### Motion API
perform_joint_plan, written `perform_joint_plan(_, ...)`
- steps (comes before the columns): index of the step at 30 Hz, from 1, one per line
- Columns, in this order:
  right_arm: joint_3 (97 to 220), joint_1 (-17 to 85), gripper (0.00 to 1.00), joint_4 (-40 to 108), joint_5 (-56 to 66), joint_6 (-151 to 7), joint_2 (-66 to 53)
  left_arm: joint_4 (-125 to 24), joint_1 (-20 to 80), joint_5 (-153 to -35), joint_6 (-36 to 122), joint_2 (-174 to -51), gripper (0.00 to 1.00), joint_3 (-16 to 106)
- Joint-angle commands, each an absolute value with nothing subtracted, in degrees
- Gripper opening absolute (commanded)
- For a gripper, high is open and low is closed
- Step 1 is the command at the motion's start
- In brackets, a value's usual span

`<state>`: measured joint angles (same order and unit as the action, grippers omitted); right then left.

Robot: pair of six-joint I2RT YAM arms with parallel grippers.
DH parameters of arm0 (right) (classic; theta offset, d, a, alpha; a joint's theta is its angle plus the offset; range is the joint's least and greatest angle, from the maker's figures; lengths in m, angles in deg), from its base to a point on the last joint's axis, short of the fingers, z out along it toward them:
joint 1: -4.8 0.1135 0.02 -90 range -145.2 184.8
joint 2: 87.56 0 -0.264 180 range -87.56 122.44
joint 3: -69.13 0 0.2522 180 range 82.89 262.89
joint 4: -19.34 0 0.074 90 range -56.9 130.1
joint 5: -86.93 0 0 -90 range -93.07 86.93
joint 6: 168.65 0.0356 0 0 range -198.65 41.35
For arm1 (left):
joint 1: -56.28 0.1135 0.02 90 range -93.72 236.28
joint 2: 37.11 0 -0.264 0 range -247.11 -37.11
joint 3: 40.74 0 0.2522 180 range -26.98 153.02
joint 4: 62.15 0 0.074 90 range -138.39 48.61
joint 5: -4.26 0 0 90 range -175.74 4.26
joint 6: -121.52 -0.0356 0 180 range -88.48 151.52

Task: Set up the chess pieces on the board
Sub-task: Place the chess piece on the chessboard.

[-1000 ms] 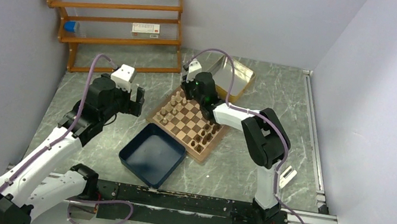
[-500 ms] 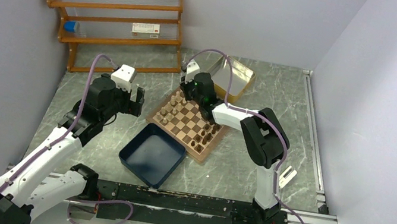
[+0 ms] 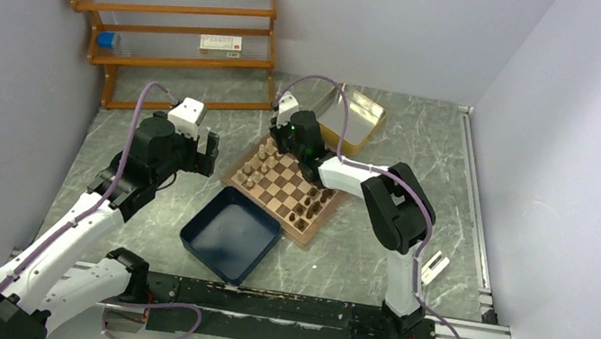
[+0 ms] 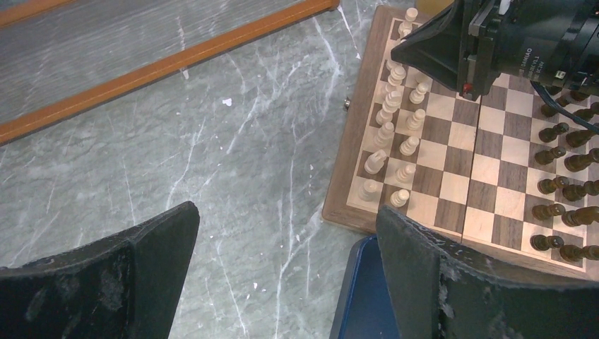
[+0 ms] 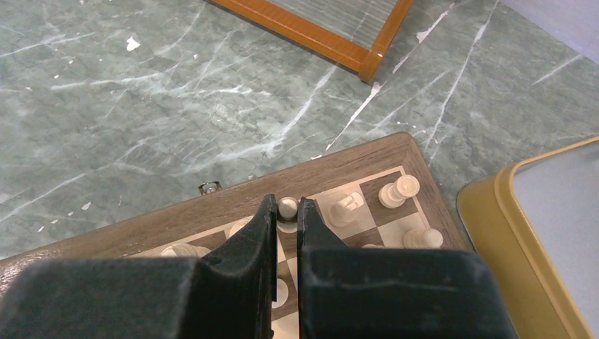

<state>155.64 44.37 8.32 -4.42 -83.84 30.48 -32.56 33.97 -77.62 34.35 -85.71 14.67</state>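
Right fingers: my right gripper (image 5: 286,200) is drawn in to a thin slit, and the round head of a light piece (image 5: 287,207) sits pinched at the tips.
Where that piece is: over the outermost row of the board (image 4: 344,176), on its far-left edge, beside other light pieces already standing there.
Right arm: it reaches across the board from the right, and its gripper (image 3: 281,134) is low over the far corner.
Left fingers: my left gripper (image 4: 286,212) is spread wide and holds nothing; the pads (image 4: 141,268) hang over bare table (image 4: 212,127), off the board's left side.
Light pieces: they stand upright in two rows (image 4: 395,134) along the board's left side.
Dark pieces: they stand upright in two rows (image 4: 565,191) along the opposite side, with bare squares between the two camps.
Blue tray: the blue tray (image 3: 230,233) lies just beside the board's near edge.
Metal tin: the metal tin (image 3: 360,115) lies past the board's far corner.
Wooden rack: the wooden rack (image 3: 177,32) is against the back wall, its right end close to the board's far corner.
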Motion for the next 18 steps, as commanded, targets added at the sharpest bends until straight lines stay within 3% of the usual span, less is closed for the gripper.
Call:
perform_joint_plan(1, 156.39, 44.70, 0.07, 8.29, -6.07, -84.83, 31.37, -32.48, 34.31, -78.71, 33.91, -85.00, 1.00, 15.47)
perform_joint_plan(18, 156.80, 44.70, 0.08, 9.34, -6.68, -84.90, 32.68, -32.05, 34.31, -78.64, 33.88, -85.34, 1.00, 15.76)
